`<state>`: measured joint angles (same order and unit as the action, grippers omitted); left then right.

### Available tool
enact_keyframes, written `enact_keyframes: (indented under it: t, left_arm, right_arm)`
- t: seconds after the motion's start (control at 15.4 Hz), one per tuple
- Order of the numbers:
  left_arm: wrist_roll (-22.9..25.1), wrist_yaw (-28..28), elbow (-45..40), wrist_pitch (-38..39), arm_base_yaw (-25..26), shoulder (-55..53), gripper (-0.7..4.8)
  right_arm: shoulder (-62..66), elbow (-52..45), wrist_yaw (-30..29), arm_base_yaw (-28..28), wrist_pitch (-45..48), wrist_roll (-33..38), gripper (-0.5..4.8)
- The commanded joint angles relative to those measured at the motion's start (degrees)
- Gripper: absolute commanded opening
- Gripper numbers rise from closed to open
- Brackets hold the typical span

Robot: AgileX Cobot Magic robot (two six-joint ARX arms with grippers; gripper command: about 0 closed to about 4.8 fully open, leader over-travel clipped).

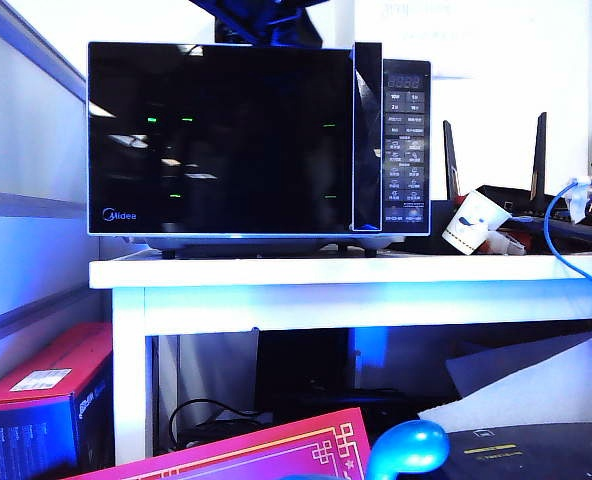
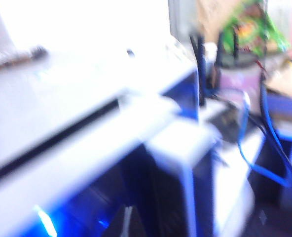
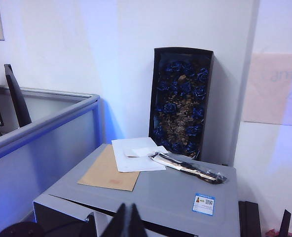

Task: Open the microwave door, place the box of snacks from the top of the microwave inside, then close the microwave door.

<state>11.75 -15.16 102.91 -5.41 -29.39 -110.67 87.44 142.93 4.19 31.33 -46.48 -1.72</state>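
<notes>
The microwave is seen standing on a white table, with the microwave door slightly ajar. The button panel lies just beside the door's handle strip. On the microwave's grey top, a brown envelope, white sheets of paper and a dark wrapped packet are found, and a black box of blue roses is propped upright behind them against the wall. A green snack bag can be made out at the top right of the left wrist view, but the box of snacks cannot be made out in any view. The right gripper is held above the microwave's front edge, its fingers nearly closed. The left wrist view is heavily blurred; the left gripper is barely visible near the microwave's corner, and it is shut on nothing.
</notes>
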Motion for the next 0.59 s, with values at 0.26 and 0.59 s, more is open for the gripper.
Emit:
enact_keyframes:
  t: [0.26,0.59]
  left_arm:
    - [-0.20,7.67,0.17,-7.82,-0.59,-3.06,-0.05]
    - [-0.20,17.33,0.20,-11.82,-0.59,-5.92,-0.05]
  right_arm:
    - [-0.33,0.22,-1.75,0.04,0.85,0.24,-0.02]
    - [-0.26,0.20,-1.77,0.07,0.15,0.24,-0.02]
